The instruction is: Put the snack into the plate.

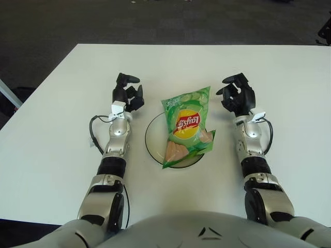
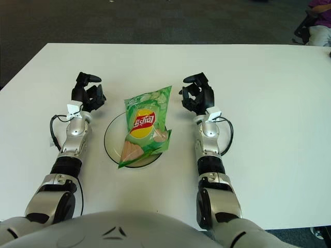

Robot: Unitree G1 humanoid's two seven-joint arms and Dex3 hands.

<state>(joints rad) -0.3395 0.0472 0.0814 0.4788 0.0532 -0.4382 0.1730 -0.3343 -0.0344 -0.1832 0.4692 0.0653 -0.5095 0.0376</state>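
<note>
The bag lies across the plate, light, crinkly and slick, best pinched at its top seam, while left hand and right hand flank it, fingers loosely curled, empty.

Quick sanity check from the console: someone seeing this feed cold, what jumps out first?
The bright green snack bag lying on the clear plate at the table's centre, its top end overhanging the far rim. Flanking it, the left hand and right hand show on either side, fingers loosely curled, holding nothing.
</note>
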